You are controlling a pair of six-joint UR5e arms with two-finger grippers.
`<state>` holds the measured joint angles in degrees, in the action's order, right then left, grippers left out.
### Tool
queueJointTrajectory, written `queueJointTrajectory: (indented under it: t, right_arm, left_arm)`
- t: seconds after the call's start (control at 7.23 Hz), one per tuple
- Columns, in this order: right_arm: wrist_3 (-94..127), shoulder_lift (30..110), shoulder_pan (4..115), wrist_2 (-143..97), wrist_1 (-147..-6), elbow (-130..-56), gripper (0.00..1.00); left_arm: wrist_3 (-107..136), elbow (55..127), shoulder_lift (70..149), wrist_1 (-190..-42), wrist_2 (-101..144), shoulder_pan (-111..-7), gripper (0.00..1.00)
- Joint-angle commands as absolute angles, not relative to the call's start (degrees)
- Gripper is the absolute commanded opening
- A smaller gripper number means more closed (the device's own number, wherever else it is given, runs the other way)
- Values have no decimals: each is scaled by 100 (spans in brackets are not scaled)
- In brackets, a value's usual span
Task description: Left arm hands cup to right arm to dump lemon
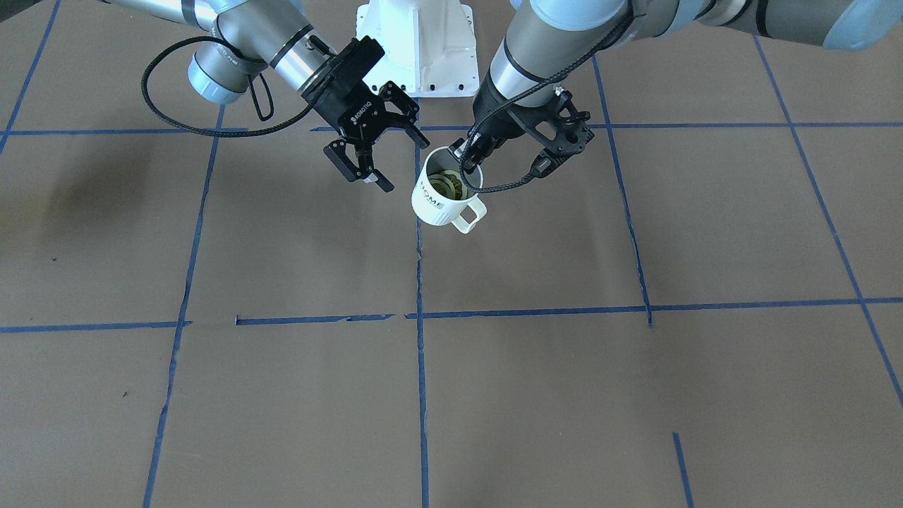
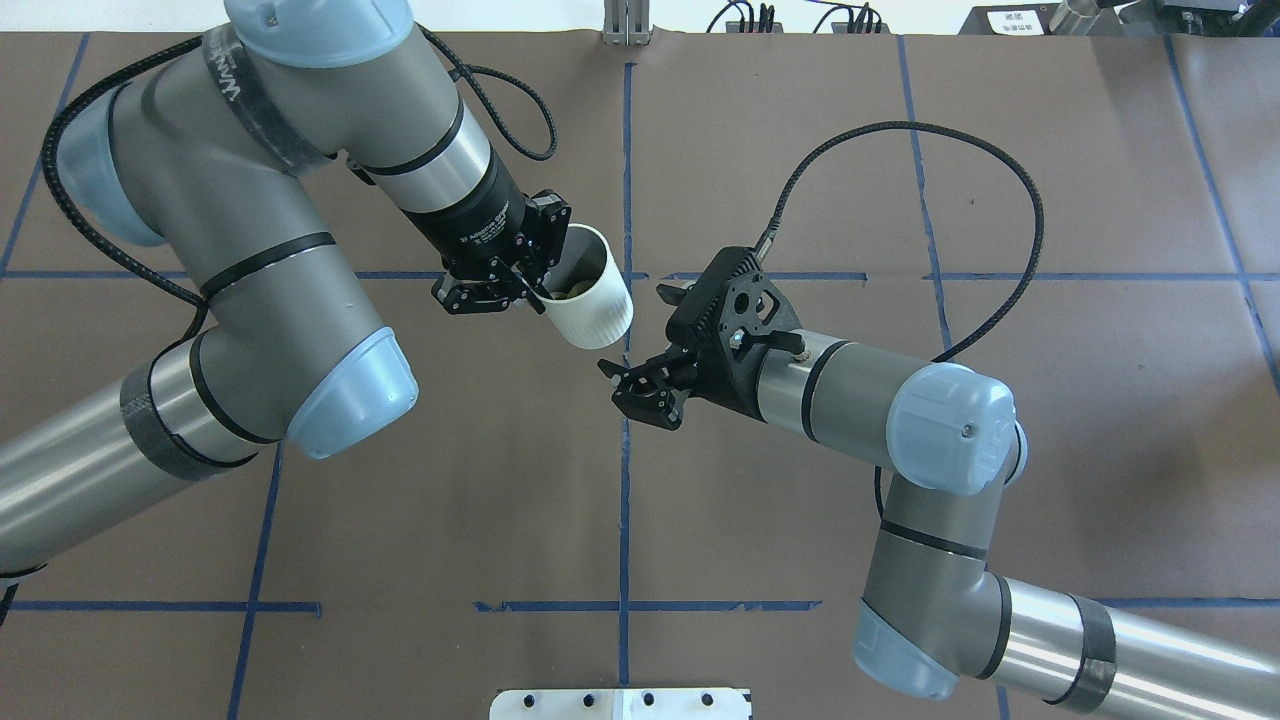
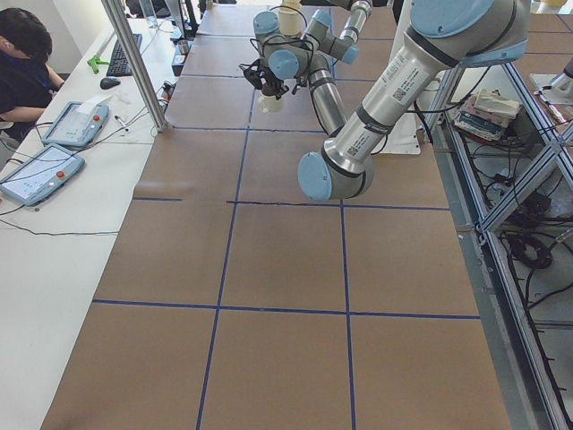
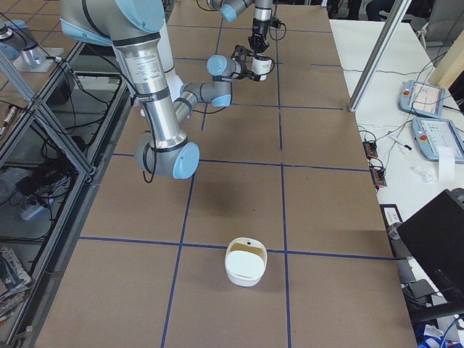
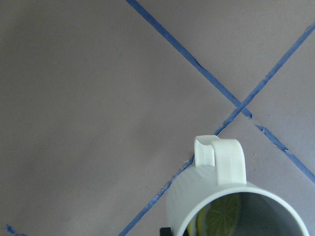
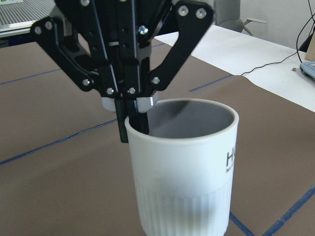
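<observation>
Handover stage — cup not yet transferred.
Your left gripper [image 1: 466,159] is clamped on the rim of the cup [image 1: 443,197], with one finger inside the wall and one outside. It holds the cup clear of the surface [image 1: 282,247], near the centre grid line. The lemon [image 1: 449,185] lies inside the cup. Your right gripper [image 1: 405,165] stands just beside the cup with its fingers spread, not touching it. Judged from this, pickup and presentation are complete. What remains is the right-side grasp, the left-side release and the tilt that dumps the lemon — probably into the white bowl [image 4: 245,262], which sits well apart from both arms.
</observation>
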<state>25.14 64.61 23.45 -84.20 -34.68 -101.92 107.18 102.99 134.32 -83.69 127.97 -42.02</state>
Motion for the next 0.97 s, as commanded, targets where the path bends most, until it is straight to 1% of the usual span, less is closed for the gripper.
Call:
queueJointTrajectory:
  t: [0.0, 0.83]
  right_arm:
    - [2733, 6460, 2338, -8402, -3463, -10195, 100]
    - [2654, 6460, 2251, -8140, -3480, -10195, 100]
  left_arm:
    - [10775, 10336, 13473, -8376, 12797, -4166, 0]
    - [10959, 10380, 13517, -8665, 12806, -3832, 0]
